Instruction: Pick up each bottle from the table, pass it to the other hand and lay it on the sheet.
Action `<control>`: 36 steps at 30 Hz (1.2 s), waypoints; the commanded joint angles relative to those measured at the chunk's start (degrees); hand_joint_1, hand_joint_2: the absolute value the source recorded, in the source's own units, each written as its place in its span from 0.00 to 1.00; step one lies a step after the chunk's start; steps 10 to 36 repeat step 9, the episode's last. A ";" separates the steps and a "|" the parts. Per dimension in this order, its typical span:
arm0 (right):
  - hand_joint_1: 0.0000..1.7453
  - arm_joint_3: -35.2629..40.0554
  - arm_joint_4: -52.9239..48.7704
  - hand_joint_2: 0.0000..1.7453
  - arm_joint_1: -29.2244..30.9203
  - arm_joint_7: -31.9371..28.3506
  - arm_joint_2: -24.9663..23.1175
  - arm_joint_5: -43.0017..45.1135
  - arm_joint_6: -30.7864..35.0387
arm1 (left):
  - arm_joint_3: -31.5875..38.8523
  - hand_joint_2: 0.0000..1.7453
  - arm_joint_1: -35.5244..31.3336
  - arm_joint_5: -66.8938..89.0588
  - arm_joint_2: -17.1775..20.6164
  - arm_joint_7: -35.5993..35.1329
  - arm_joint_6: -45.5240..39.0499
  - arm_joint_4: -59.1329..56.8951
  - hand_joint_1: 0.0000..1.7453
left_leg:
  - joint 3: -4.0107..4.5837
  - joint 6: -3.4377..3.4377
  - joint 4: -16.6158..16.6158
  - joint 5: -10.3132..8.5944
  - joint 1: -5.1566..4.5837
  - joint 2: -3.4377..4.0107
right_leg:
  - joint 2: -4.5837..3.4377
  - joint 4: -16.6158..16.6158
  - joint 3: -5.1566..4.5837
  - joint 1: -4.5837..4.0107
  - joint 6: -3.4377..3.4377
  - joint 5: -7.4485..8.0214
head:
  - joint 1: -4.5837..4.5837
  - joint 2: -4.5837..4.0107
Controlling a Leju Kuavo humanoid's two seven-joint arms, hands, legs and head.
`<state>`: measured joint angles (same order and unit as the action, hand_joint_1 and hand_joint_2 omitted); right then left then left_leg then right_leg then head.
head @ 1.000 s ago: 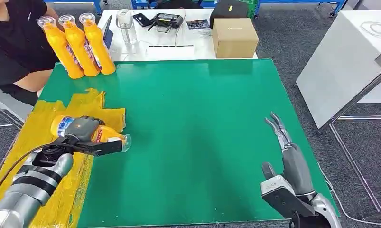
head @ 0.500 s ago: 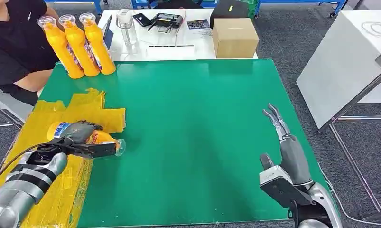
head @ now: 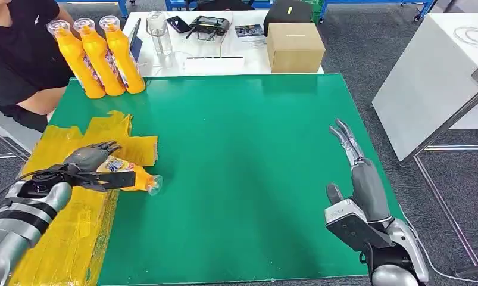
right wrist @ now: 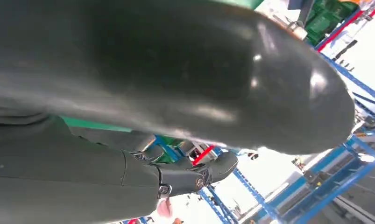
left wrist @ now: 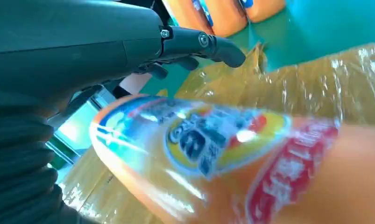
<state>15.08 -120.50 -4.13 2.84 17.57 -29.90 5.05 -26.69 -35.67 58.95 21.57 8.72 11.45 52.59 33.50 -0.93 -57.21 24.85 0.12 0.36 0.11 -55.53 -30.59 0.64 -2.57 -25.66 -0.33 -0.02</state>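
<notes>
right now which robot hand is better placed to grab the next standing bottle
Left, probably. The left robot hand is above the yellow sheet, on the same side as the three standing bottles. The right robot hand is at the green table's opposite edge.

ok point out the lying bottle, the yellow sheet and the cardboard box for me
lying bottle (head: 131, 178): head view, on its orange body near the neck
yellow sheet (head: 114, 132): head view, on a bare far part
cardboard box (head: 294, 47): head view, on its front face
</notes>
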 commanded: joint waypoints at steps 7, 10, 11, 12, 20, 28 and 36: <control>0.00 -2.39 -1.25 0.00 -3.07 -1.07 -1.98 -2.33 1.71 | 14.04 0.00 9.61 -9.57 -6.16 0.95 -11.60 21.41 0.00 | -0.06 0.02 0.00 0.04 0.04 -0.07 | 0.06 0.07 0.08 -0.03 0.03 -0.04 | 0.04 0.00; 0.00 -2.27 -2.17 0.00 -4.67 -1.48 -3.78 -4.01 2.90 | 20.34 0.00 14.17 -17.17 -11.83 3.96 -11.42 29.64 0.00 | -0.11 0.01 0.07 0.04 0.00 -0.09 | 0.07 0.12 0.14 0.00 0.03 -0.04 | 0.02 0.00; 0.00 -2.27 -2.17 0.00 -4.67 -1.48 -3.78 -4.01 2.90 | 20.34 0.00 14.17 -17.17 -11.83 3.96 -11.42 29.64 0.00 | -0.11 0.01 0.07 0.04 0.00 -0.09 | 0.07 0.12 0.14 0.00 0.03 -0.04 | 0.02 0.00; 0.00 -2.27 -2.17 0.00 -4.67 -1.48 -3.78 -4.01 2.90 | 20.34 0.00 14.17 -17.17 -11.83 3.96 -11.42 29.64 0.00 | -0.11 0.01 0.07 0.04 0.00 -0.09 | 0.07 0.12 0.14 0.00 0.03 -0.04 | 0.02 0.00; 0.00 -2.27 -2.17 0.00 -4.67 -1.48 -3.78 -4.01 2.90 | 20.34 0.00 14.17 -17.17 -11.83 3.96 -11.42 29.64 0.00 | -0.11 0.01 0.07 0.04 0.00 -0.09 | 0.07 0.12 0.14 0.00 0.03 -0.04 | 0.02 0.00; 0.00 -2.27 -2.17 0.00 -4.67 -1.48 -3.78 -4.01 2.90 | 20.34 0.00 14.17 -17.17 -11.83 3.96 -11.42 29.64 0.00 | -0.11 0.01 0.07 0.04 0.00 -0.09 | 0.07 0.12 0.14 0.00 0.03 -0.04 | 0.02 0.00; 0.00 -2.27 -2.17 0.00 -4.67 -1.48 -3.78 -4.01 2.90 | 20.34 0.00 14.17 -17.17 -11.83 3.96 -11.42 29.64 0.00 | -0.11 0.01 0.07 0.04 0.00 -0.09 | 0.07 0.12 0.14 0.00 0.03 -0.04 | 0.02 0.00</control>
